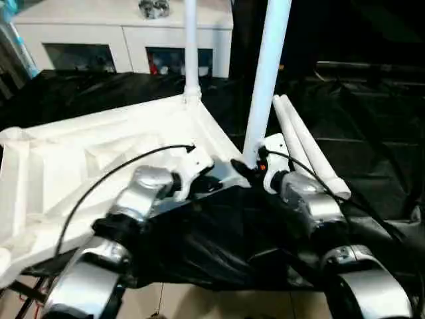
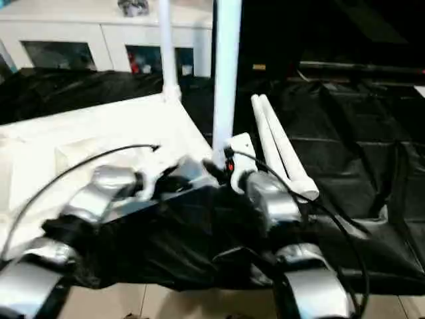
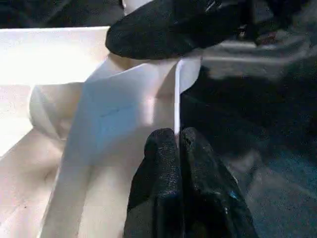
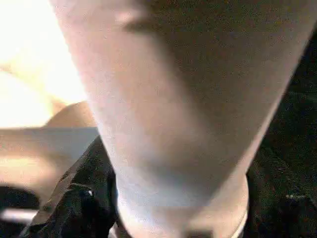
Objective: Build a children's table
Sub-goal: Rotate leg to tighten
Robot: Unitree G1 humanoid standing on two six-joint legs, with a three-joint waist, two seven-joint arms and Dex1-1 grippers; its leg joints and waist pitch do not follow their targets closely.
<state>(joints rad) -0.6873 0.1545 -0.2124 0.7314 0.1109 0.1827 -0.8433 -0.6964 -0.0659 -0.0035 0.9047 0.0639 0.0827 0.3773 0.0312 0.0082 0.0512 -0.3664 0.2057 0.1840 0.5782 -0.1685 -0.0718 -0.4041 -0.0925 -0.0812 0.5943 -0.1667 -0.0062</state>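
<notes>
Now my right gripper (image 1: pixel 249 167) clasps the near upright tapered white tube leg (image 1: pixel 267 73) at its base; my left gripper (image 3: pixel 179 144), fingers pressed together, rests on the white ribbed plastic tabletop (image 1: pixel 80 159).

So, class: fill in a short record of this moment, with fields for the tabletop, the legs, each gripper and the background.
Tabletop: upside down, ribbed side up on black sheeting
Standing legs: two, far corner and near corner
Loose legs: two lying beside the tabletop
Left gripper: shut, at tabletop rim
Right gripper: around near leg's base
Background: white cabinet
</notes>
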